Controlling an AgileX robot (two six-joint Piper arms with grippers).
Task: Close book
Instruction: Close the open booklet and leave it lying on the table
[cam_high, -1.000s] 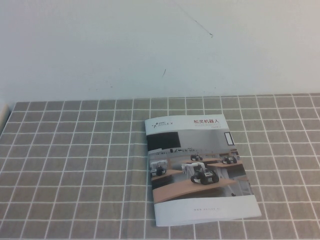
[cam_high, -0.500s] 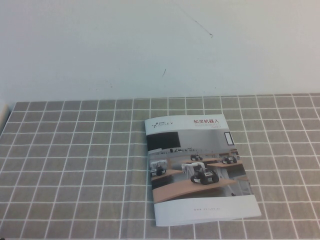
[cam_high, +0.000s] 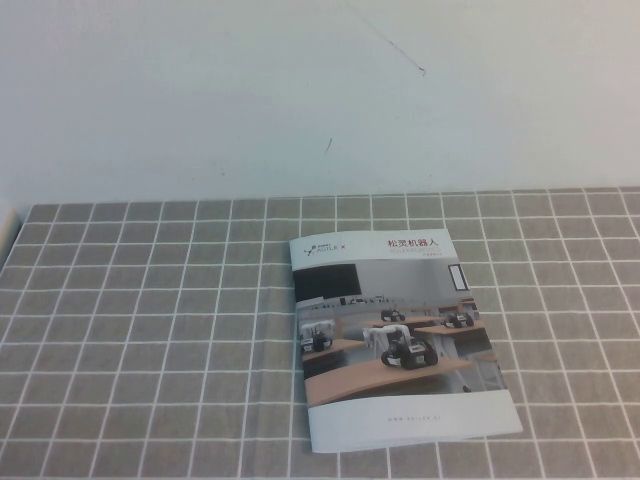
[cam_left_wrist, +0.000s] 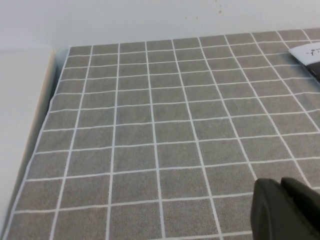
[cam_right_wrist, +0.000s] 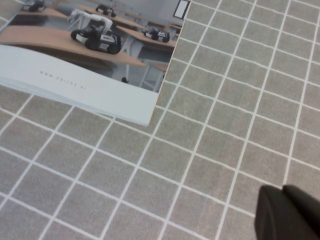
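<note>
Mostly cropped, left tool (cam_left_wrist: 281, 187) and right tool (cam_right_wrist: 283, 194) hang over cloth (cam_high: 150, 330); book (cam_high: 400, 345) closed.

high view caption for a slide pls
Closed book flat on checked cloth; left end effector over cloth to its left, right end effector by its right corner.

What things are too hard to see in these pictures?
1. Left claw: only a dark piece shows in the left wrist view, cut off by the picture's edge; out of the high view.
2. Right claw: the same in the right wrist view.
3. Book: pages hidden under its closed cover; the cover's small print is too tiny in the high view.
</note>
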